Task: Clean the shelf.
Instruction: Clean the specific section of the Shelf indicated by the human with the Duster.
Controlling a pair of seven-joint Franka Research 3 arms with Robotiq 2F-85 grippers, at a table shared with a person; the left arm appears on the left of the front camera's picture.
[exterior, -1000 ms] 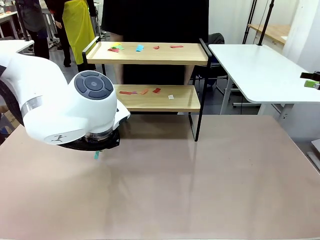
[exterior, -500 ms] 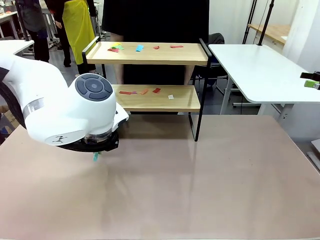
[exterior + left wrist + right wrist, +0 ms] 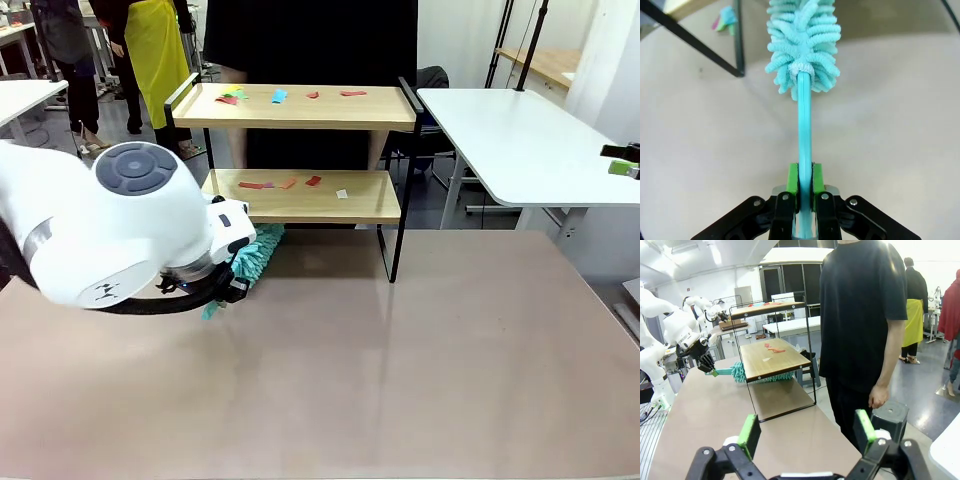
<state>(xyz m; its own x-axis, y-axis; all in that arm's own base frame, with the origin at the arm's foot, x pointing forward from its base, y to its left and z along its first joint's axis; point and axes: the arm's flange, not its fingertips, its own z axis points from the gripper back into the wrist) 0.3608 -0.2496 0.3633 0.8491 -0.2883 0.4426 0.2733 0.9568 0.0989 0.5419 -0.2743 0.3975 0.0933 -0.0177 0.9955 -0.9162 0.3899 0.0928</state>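
The shelf (image 3: pixel 300 118) stands at the table's far side, with coloured paper scraps (image 3: pixel 283 183) on both wooden boards. My left gripper (image 3: pixel 805 178) is shut on the thin handle of a teal fluffy duster (image 3: pixel 802 45). In the front view the duster head (image 3: pixel 256 256) sticks out from under my left wrist, low over the table beside the shelf's lower board. From the right wrist view, the duster (image 3: pixel 765 376) lies along the underside of that board (image 3: pixel 771 359). My right gripper (image 3: pixel 807 432) stands open and holds nothing, far off to the right.
A person in black (image 3: pixel 865 325) stands behind the shelf, hand hanging down. A white table (image 3: pixel 520 140) stands at the right. The shelf's black frame leg (image 3: pixel 397 240) reaches down to the brown tabletop (image 3: pixel 400 360), which is bare in front.
My left arm has swung. The duster head, earlier hidden but for a small teal tip, now points toward the shelf's lower board. The right gripper has not moved.
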